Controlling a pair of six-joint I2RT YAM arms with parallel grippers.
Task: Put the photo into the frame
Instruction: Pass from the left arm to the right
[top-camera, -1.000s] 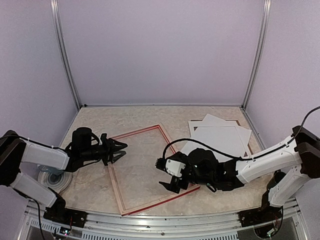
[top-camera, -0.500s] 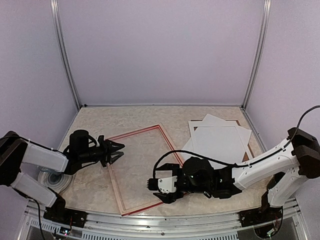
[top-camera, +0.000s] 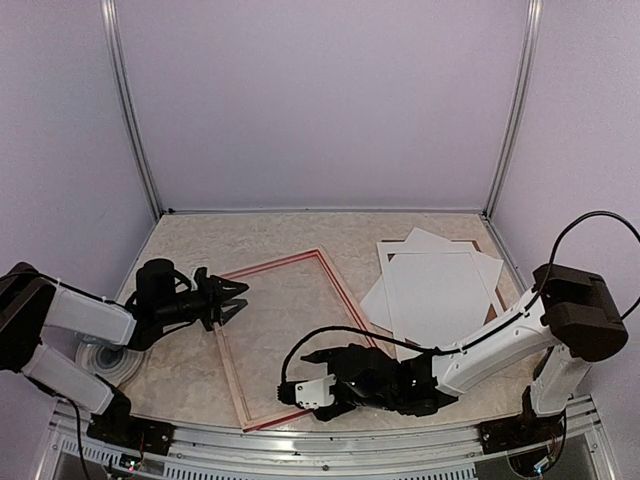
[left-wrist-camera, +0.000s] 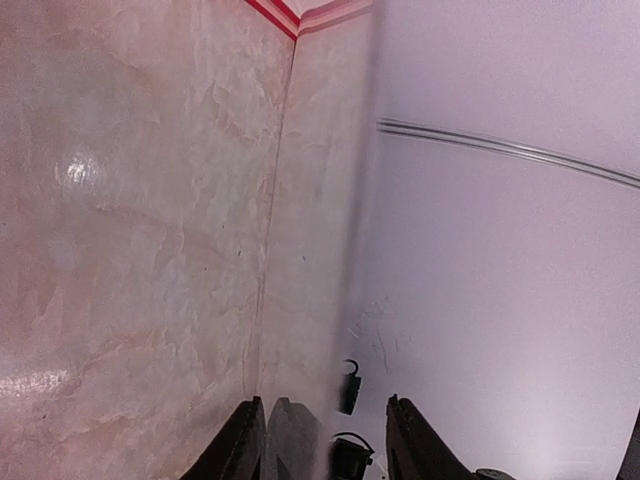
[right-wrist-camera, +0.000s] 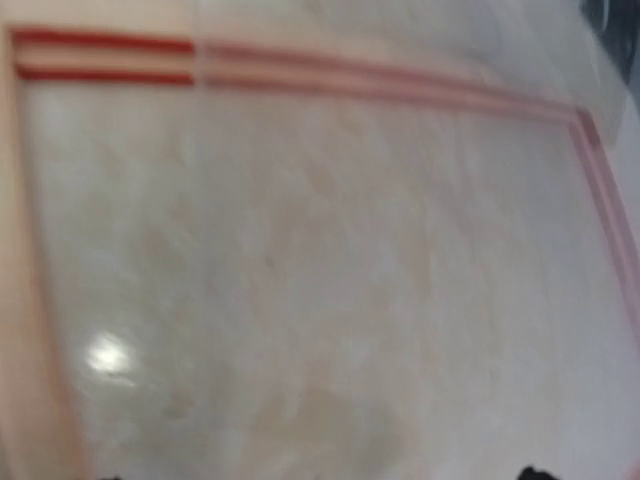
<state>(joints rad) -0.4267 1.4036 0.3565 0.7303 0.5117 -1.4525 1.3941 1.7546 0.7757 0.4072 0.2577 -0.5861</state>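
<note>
Frame (top-camera: 275, 262) lies flat at mid-tabletop (top-camera: 200, 235), turned a little askew, red rails edged in pale wood, the marbled surface showing through its pane. Its near rail sits close to the arm bases.

Left hand (top-camera: 236, 299) reaches in level from the left and sits at the frame's left rail, near the far-left corner. Its fingers (left-wrist-camera: 244, 442) stand partly apart. The left wrist view shows them at the bottom edge with a grey strip just beside one, and a red corner of the frame (left-wrist-camera: 292, 14) far ahead. They do not pinch the rail.

Right hand (top-camera: 298, 382) lies low over the near part of the frame, pointing left, jaws spread wide with nothing seen between them. Its wrist view is blurred and shows only pane and red rails (right-wrist-camera: 300, 75).

White sheets (top-camera: 445, 290) lie overlapped at the right of the tabletop, just beside the frame's right rail, on a brown panel (top-camera: 494, 311) whose edge peeks out. Which sheet is the photo cannot be told, and all of them lie outside the frame.
</note>
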